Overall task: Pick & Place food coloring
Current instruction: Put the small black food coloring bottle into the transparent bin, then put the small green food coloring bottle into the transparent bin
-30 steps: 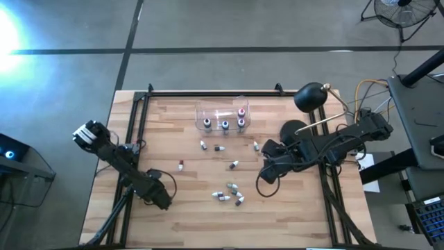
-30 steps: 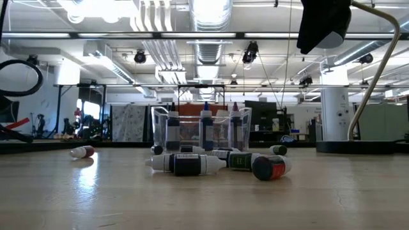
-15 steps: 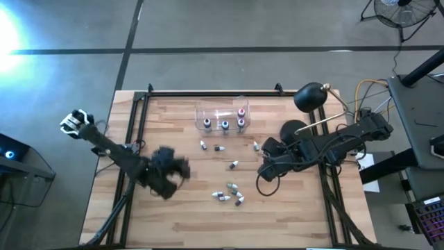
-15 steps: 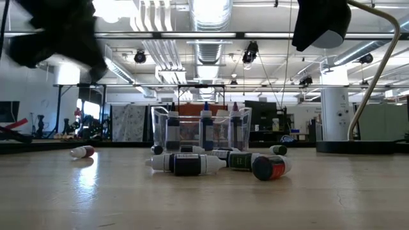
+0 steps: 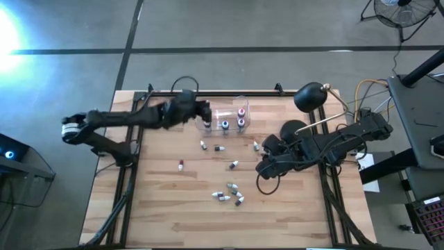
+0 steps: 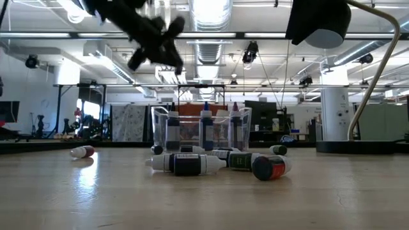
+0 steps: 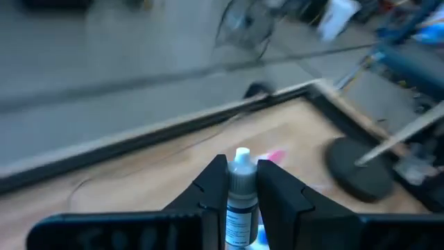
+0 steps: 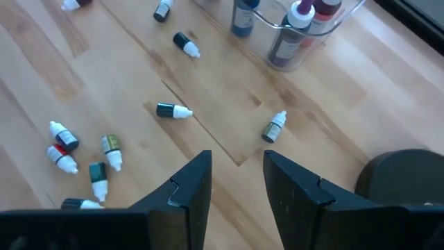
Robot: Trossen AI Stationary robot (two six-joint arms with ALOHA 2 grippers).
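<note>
My left gripper (image 5: pixel 205 111) hovers at the left end of the clear box (image 5: pixel 223 111), shut on a small white-capped food coloring bottle (image 7: pixel 241 186). The box stands near the table's far edge with four bottles (image 5: pixel 225 125) upright in it. Several more bottles lie on their sides on the wood: two (image 5: pixel 211 146) near the box, one with a red body (image 5: pixel 180 164) to the left, and a cluster (image 5: pixel 229 194) toward the near edge. My right gripper (image 8: pixel 236 180) hangs open above the table's right half (image 5: pixel 267 167), nothing between its fingers. My left gripper pinches the bottle's body (image 7: pixel 241 212) between its two fingers. The bottle lies along the fingers, its white cap (image 7: pixel 242 158) sticking out past the fingertips. The fingers come nearly level from the table's left. The bottle is lifted clear of the table.
A black desk lamp stands at the back right, its round base (image 5: pixel 294 130) on the table and its head (image 5: pixel 311 97) above. Black frame rails (image 5: pixel 208 92) run along the table's far and side edges. Bare wood lies at the near left.
My left gripper has risen from the table's near left and swung toward the far edge and right, up to the clear box. It has tipped from pointing down to nearly level. My right arm has kept still.
</note>
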